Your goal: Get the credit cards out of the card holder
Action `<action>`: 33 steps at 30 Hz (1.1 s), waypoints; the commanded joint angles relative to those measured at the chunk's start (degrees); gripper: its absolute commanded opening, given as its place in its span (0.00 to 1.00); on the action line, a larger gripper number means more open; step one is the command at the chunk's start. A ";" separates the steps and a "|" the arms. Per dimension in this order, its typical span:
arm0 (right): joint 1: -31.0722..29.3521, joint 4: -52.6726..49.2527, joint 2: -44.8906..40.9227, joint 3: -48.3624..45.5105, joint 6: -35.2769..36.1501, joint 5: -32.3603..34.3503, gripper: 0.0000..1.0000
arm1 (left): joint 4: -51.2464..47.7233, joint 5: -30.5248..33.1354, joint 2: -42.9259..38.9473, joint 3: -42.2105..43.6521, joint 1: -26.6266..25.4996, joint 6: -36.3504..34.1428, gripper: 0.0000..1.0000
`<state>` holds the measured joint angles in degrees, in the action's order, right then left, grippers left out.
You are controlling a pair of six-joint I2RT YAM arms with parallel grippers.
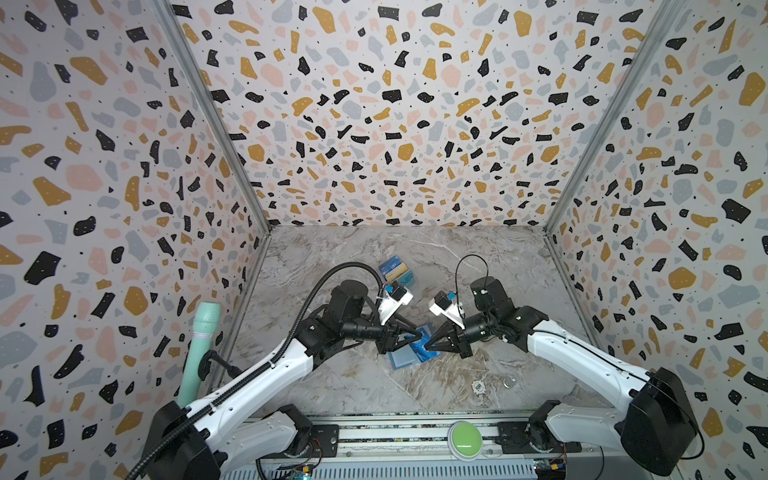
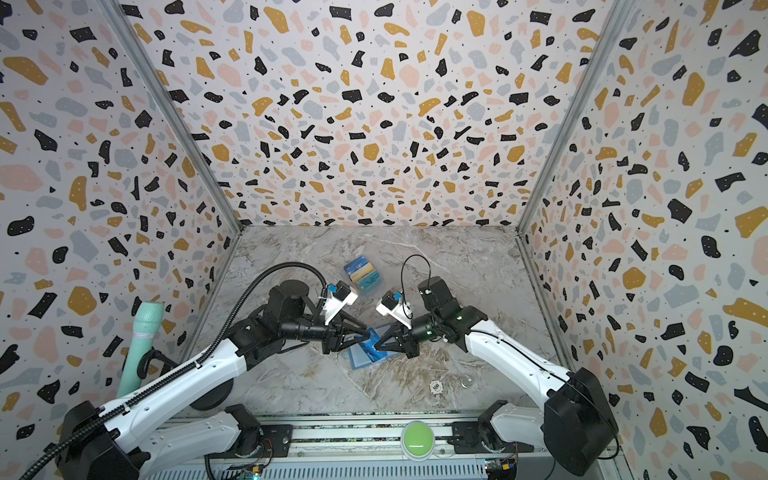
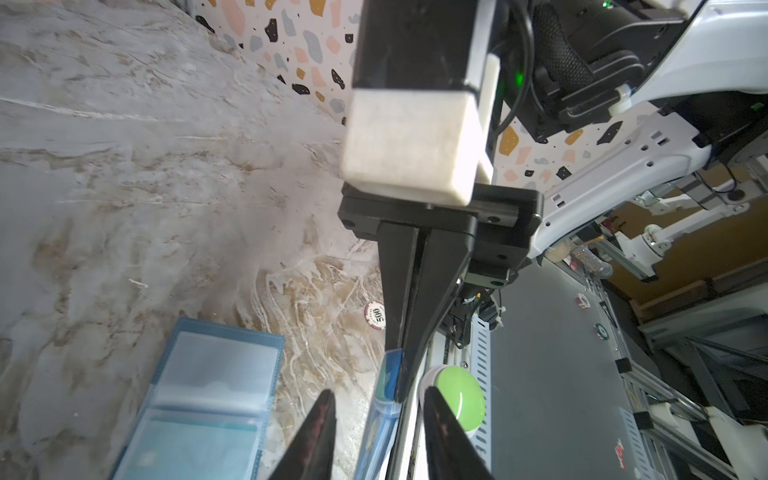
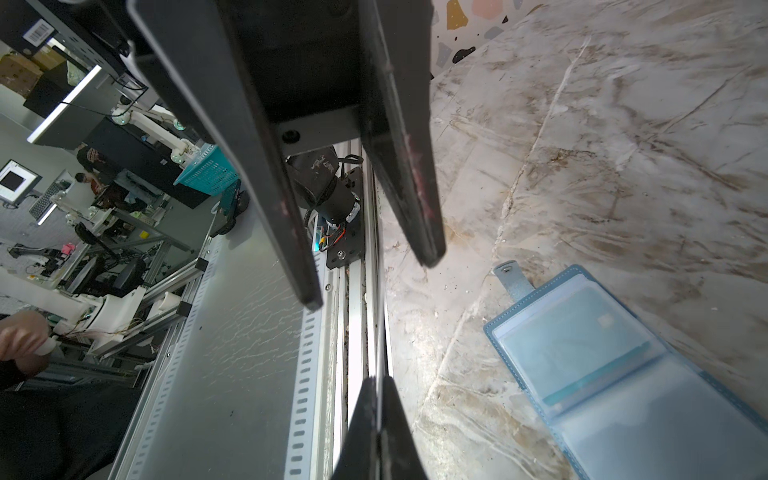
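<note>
Left wrist view: the left gripper (image 3: 376,440) stands part-way open, its two dark fingers (image 3: 320,432) on either side of a blue card (image 3: 391,368) seen edge-on, with a gap showing on both sides and neither pad touching it. Facing it, the right gripper (image 3: 400,390) is pinched tight on that card's far end. A pale clear rim runs along the card's lower stretch, and whether that is a sleeve page cannot be told. In both top views the two sets of fingertips meet nose to nose, the left gripper (image 1: 417,332) just beside the right gripper (image 1: 427,344). The card holder (image 1: 400,360) lies directly beneath them, opened flat on the marble table (image 1: 340,374). From the right wrist view the card holder (image 4: 515,332) sits below and to one side of the closed right fingertips (image 4: 365,419). Its strap tab is folded outward, and one clear sleeve holds a teal card (image 4: 582,345); the sleeve next to it looks hazy, and its contents cannot be made out. Beyond the left gripper's wrist camera, well apart from both sets of fingertips, a clear tiered stand (image 1: 409,286) carries three cards stepped one behind another: a dark blue card (image 1: 388,264), a tan card (image 1: 397,272) and a teal lettered card (image 1: 408,279). A poker chip (image 3: 376,316) lies on the table near the right gripper's fingers.
</note>
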<state>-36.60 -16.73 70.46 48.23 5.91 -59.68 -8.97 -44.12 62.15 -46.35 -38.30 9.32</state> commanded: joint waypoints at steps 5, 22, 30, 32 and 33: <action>-0.76 -1.86 1.17 4.07 3.53 -0.57 0.00 | -1.32 -3.87 -0.23 -1.64 0.30 -1.52 0.22; -0.18 0.50 -1.76 2.64 1.68 7.85 0.28 | 6.47 0.13 -1.72 0.86 0.38 5.32 0.00; 6.27 13.63 -7.52 -4.35 -8.31 6.51 0.68 | 15.33 7.11 -3.71 3.43 0.99 12.38 0.00; 6.97 21.77 -10.09 -8.01 -13.61 4.83 0.76 | 20.18 10.50 -4.86 4.98 1.13 15.18 0.00; 6.98 25.56 -11.08 -9.78 -16.06 4.47 0.78 | 22.33 11.86 -5.35 5.89 1.13 16.19 0.00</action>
<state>-29.80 -2.79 62.33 41.08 -2.15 -52.88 3.79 -37.36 58.63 -42.15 -37.58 20.51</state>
